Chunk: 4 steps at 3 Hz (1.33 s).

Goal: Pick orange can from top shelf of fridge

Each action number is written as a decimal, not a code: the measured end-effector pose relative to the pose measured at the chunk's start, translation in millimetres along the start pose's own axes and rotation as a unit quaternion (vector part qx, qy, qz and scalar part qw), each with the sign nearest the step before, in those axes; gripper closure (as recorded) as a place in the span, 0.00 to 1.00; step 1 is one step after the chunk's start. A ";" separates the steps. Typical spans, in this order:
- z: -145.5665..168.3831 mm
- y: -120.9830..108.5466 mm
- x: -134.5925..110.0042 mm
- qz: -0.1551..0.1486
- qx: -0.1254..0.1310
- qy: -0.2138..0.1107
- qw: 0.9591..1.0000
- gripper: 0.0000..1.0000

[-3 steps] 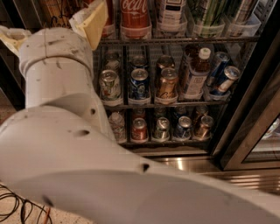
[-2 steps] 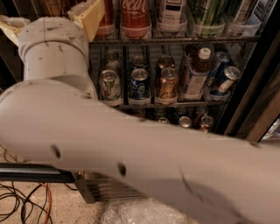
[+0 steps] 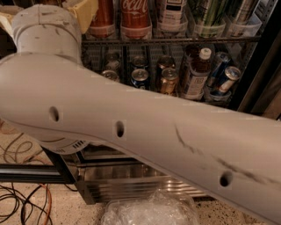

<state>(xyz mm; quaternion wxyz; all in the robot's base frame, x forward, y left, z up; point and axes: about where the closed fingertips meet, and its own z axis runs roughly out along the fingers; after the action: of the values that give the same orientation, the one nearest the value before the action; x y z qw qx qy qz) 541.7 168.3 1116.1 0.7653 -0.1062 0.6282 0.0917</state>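
Note:
My white arm (image 3: pixel 145 132) crosses the whole view from upper left to lower right, in front of the fridge (image 3: pixel 260 61). The gripper is partly in view at the top left edge, beyond the arm's wrist joint (image 3: pixel 44 26). The top shelf (image 3: pixel 175 40) runs along the top of the view and holds red Coca-Cola cans (image 3: pixel 135 17), a white-labelled bottle (image 3: pixel 171 13) and green cans (image 3: pixel 210 15). I cannot make out the orange can; the shelf's left end is hidden by the arm and a cream-coloured part (image 3: pixel 83 13).
The middle rack holds a blue can (image 3: pixel 140 77), a copper-gold can (image 3: pixel 169 81), a brown bottle (image 3: pixel 197 72) and tilted blue cans (image 3: pixel 225 77). Below are the ribbed steel base (image 3: pixel 131 186), crumpled clear plastic (image 3: pixel 149 212) and floor cables (image 3: pixel 22 206).
The arm's long segment has risen across the view. It now hides the lowest rack and part of the middle rack, and it uncovers the steel base and the floor.

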 end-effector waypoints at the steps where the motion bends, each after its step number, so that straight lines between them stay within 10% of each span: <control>1: 0.9 5.9 -1.0 0.010 0.010 -0.008 1.000 0.14; 4: 29.8 0.1 16.3 0.024 0.040 0.003 0.999 0.32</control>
<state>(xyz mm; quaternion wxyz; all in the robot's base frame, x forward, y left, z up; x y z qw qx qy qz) 573.0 176.8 1105.7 0.7649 -0.0603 0.6357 0.0842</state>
